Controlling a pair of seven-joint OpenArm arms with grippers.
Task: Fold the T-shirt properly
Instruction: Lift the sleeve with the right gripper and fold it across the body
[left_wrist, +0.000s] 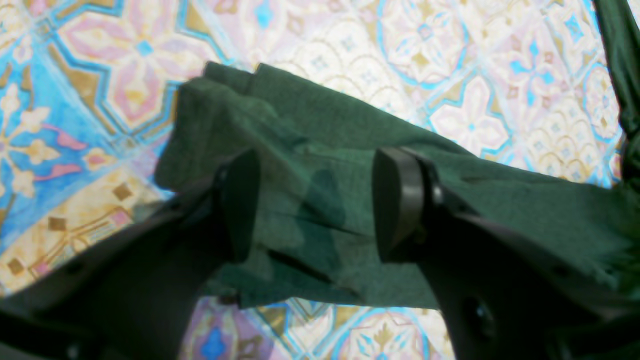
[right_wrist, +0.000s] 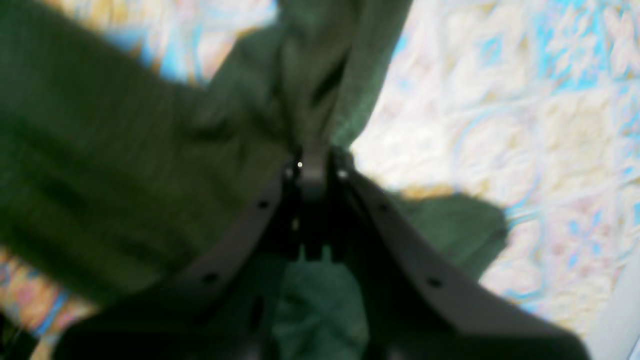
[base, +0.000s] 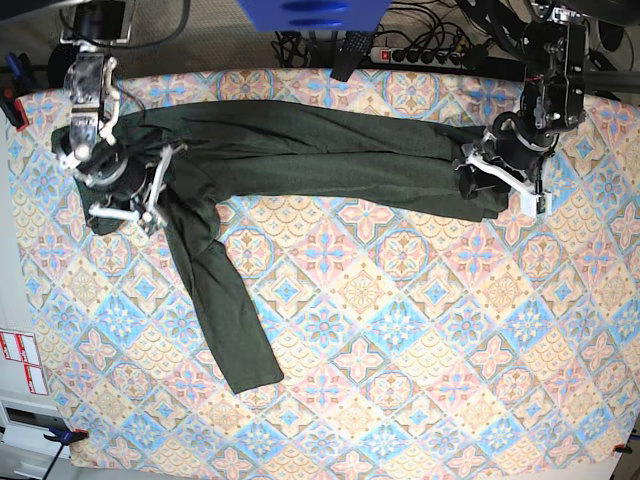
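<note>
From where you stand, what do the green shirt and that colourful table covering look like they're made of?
The T-shirt: soft matte knit, probably cotton-like; it drapes, bunches and shows a faint heathered grain. The table covering: seemingly a printed cloth or vinyl sheet with a tile pattern; lying flat, its exact material is unclear.

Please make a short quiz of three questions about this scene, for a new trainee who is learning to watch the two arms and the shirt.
1. True or false: the right gripper is shut on the shirt.
2. How do the jaws of the left gripper stand? A: open above the cloth. B: shut on the cloth. C: out of view.
3. In the base view, where does the loose sleeve lie on the patterned tablecloth?

Key
1. True: fabric is bunched between its closed jaws.
2. A.
3. It runs from the shirt's end near the right gripper toward the lower edge of the picture.
</note>
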